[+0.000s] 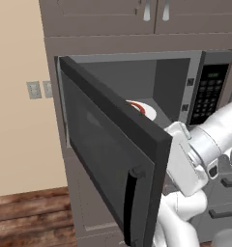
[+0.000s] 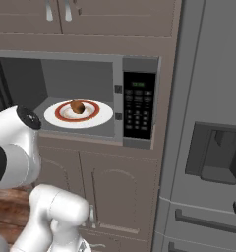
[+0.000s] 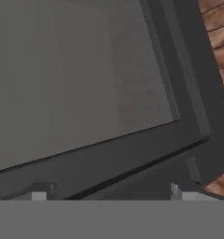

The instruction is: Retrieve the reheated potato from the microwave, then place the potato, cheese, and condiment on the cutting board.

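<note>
The microwave (image 2: pixel 138 106) stands open, its dark glass door (image 1: pixel 108 154) swung out toward me. Inside, the potato (image 2: pixel 77 107), a small brown lump, rests on a white red-ringed plate (image 2: pixel 101 117); a slice of that plate (image 1: pixel 148 112) shows above the door's top edge. My hand sits just behind the door's free edge. In the hand view my gripper (image 3: pixel 111 193) is open, its tips set wide apart right up against the door's inner face (image 3: pixel 86 84), with nothing between them. The cheese, condiment and cutting board are out of view.
A tall grey fridge (image 2: pixel 208 123) stands right of the microwave. There are cabinets above (image 2: pixel 90 17) and below (image 2: pixel 115 192) it. Wooden floor (image 1: pixel 26 212) and a beige wall with outlets (image 1: pixel 34 89) lie to the left.
</note>
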